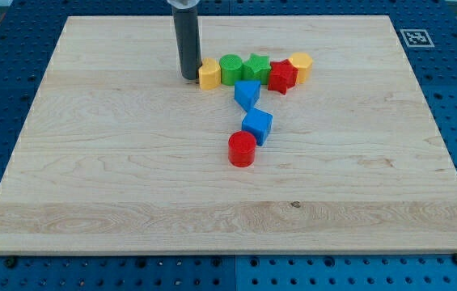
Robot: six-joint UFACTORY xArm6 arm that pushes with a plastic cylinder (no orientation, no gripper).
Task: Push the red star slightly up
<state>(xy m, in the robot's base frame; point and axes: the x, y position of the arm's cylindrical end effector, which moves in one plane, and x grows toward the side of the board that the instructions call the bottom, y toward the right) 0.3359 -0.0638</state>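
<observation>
The red star [282,77] lies near the view's top centre, in a row of blocks. To its left is a green star [256,68], to its right a yellow block [300,65]. My tip [189,77] stands at the left end of that row, touching or almost touching a yellow block [209,73]. A green cylinder [230,69] sits between that yellow block and the green star. The tip is about 115 pixels left of the red star.
A blue block [247,94] lies just below the row. Another blue block [257,125] and a red cylinder [242,149] lie lower, near the board's middle. The wooden board [90,186] rests on a blue perforated table.
</observation>
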